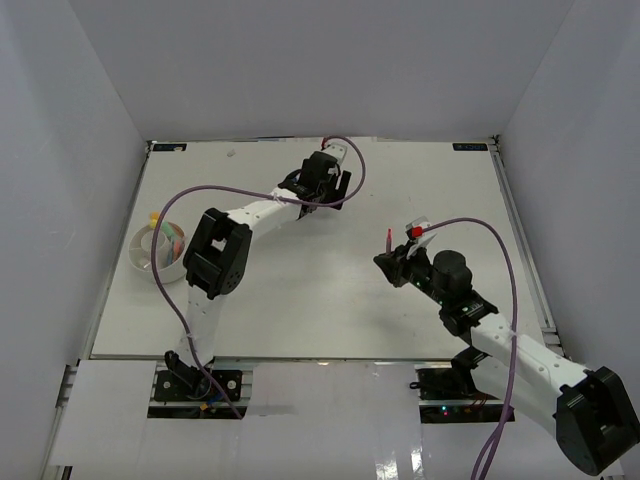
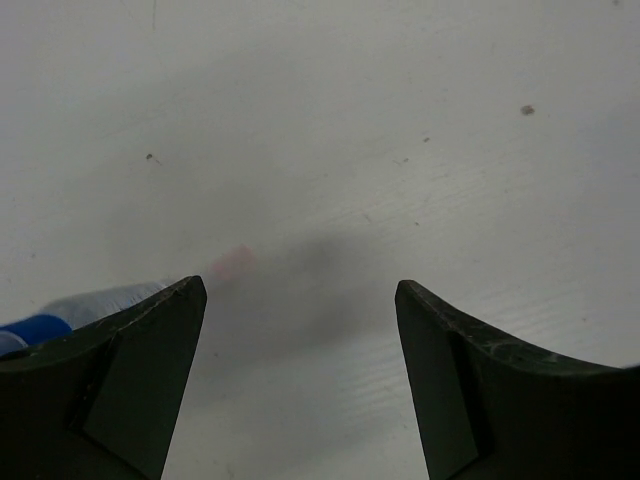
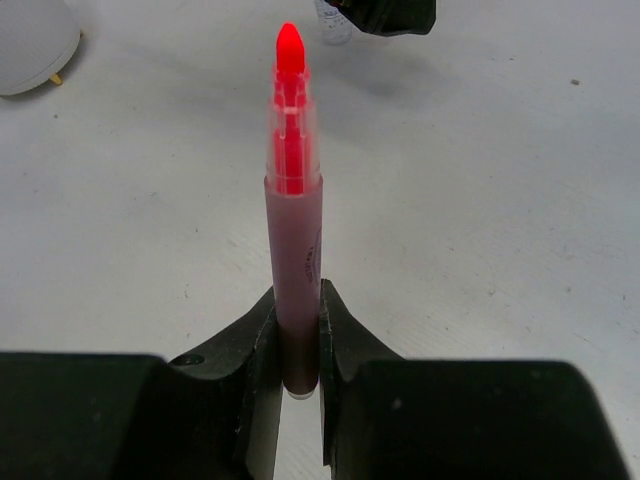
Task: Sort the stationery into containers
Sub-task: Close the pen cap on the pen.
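Note:
My right gripper [image 1: 393, 258] [image 3: 297, 300] is shut on a red marker [image 3: 293, 200], which sticks out forward from the jaws with its tip up, above the table at mid right [image 1: 388, 240]. My left gripper [image 1: 338, 186] [image 2: 300, 285] is open and low over the far middle of the table. A whitish item with a blue band and a pinkish end [image 2: 110, 300] lies just outside its left finger, partly hidden. The round white dish [image 1: 143, 262] sits at the left edge with several coloured items in it; its rim also shows in the right wrist view [image 3: 30, 45].
White walls enclose the table on three sides. In the right wrist view the left gripper [image 3: 385, 15] and a clear item [image 3: 333, 28] beneath it lie straight ahead. Purple cables loop over both arms.

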Tool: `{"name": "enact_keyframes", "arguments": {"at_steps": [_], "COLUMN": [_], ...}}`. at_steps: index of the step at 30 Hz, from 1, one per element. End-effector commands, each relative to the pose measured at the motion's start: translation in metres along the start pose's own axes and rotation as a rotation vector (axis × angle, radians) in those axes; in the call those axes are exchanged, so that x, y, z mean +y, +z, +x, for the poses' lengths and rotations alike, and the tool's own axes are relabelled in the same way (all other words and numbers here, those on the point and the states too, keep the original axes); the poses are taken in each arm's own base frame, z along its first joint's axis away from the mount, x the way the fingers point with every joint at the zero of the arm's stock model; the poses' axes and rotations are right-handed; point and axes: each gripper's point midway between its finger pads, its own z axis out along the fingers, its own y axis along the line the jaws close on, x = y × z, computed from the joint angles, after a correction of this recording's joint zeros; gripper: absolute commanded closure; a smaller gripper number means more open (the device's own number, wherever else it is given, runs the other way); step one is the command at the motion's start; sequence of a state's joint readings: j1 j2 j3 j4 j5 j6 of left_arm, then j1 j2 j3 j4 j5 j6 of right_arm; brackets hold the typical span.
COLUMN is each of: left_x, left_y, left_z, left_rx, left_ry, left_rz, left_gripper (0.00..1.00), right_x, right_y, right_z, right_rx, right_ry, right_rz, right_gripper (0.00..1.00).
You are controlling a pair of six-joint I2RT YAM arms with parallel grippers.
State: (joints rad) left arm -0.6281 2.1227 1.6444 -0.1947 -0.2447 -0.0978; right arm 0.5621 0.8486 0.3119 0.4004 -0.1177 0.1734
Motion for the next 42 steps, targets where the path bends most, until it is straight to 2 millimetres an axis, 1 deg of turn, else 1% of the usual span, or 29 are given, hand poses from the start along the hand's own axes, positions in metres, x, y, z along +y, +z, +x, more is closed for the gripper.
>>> {"name": "enact_keyframes", "arguments": {"at_steps": [1, 3, 8, 12, 19, 20, 24, 25, 28, 33, 36, 41, 42], "left_x": [0.021, 0.022, 0.023, 0.026, 0.021, 0.022, 0.03, 0.034, 0.035, 0.033, 0.028, 0.027, 0.021], "left_y": [0.01, 0.022, 0.037, 0.041, 0.046, 0.048, 0.053, 0.054, 0.055, 0.054, 0.049, 0.04, 0.037], "left_z": [-0.025, -0.023, -0.017, -0.009, 0.01, 0.014, 0.02, 0.02, 0.026, 0.04, 0.048, 0.059, 0.06], "left_rx": [-0.031, -0.015, 0.014, 0.036, 0.077, 0.086, 0.096, 0.097, 0.111, 0.153, 0.175, 0.207, 0.213], "left_ry": [0.016, 0.022, 0.042, 0.035, 0.011, 0.012, 0.005, -0.002, -0.013, -0.013, -0.013, -0.02, -0.025], "left_rz": [0.002, 0.017, 0.037, 0.039, 0.057, 0.049, 0.025, 0.021, 0.044, 0.083, 0.119, 0.134, 0.167], "left_gripper": [0.12, 0.13, 0.14, 0.14, 0.14, 0.14, 0.14, 0.14, 0.14, 0.2, 0.26, 0.36, 0.38], "right_x": [0.002, 0.002, 0.004, 0.002, 0.003, 0.004, 0.004, 0.004, 0.003, 0.004, 0.003, 0.002, 0.003], "right_y": [0.0, 0.0, 0.002, 0.001, 0.001, 0.001, 0.001, 0.001, 0.0, 0.001, 0.001, 0.0, 0.0], "right_z": [-0.015, -0.013, -0.01, -0.01, -0.01, -0.01, -0.01, -0.009, -0.01, -0.009, -0.01, -0.01, -0.01], "right_rx": [-0.067, -0.063, -0.053, -0.056, -0.055, -0.056, -0.056, -0.055, -0.058, -0.055, -0.057, -0.059, -0.06], "right_ry": [-0.002, 0.001, 0.006, 0.008, 0.007, 0.006, 0.006, 0.006, 0.005, 0.006, 0.004, 0.006, 0.004], "right_rz": [-0.013, -0.018, -0.031, -0.024, -0.035, -0.037, -0.037, -0.038, -0.036, -0.038, -0.034, -0.031, -0.033], "right_gripper": [0.92, 0.92, 0.92, 0.92, 0.92, 0.92, 0.92, 0.92, 0.92, 0.92, 0.92, 0.92, 0.92]}}
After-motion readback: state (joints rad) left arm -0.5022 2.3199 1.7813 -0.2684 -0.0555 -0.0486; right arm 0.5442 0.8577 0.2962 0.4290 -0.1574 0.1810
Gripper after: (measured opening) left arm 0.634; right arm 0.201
